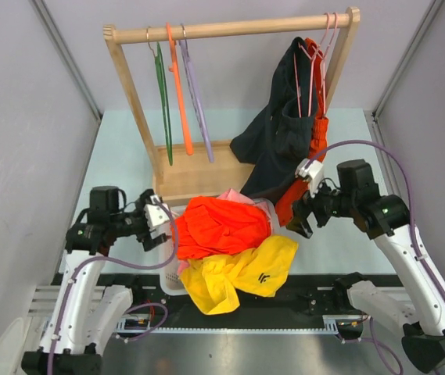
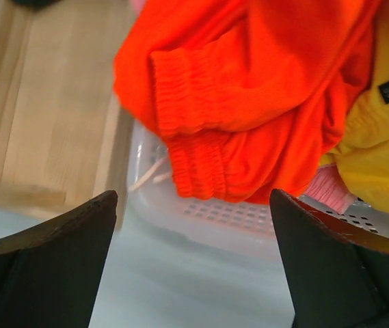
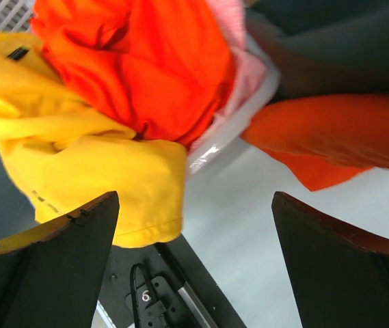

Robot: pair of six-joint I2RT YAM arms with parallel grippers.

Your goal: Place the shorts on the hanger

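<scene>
Top external: shorts [image 1: 222,225] heaped in basket [image 1: 170,281] btwn L hand [image 1: 159,223] & R hand [image 1: 304,215], both agape, empty; hanger [image 1: 179,94] on rail [image 1: 238,30].

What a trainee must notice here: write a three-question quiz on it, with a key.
1. True or false: the left gripper is shut on the orange shorts.
2. On the rail, the orange hanger hangs: A) between the green hanger and the lilac hanger; B) leftmost of all; C) alone at the right end.
3. Fill in: the ___ shorts lie nearest the arm bases.
Key: 1 false, it stands open and empty beside them; 2 A; 3 yellow shorts.
</scene>
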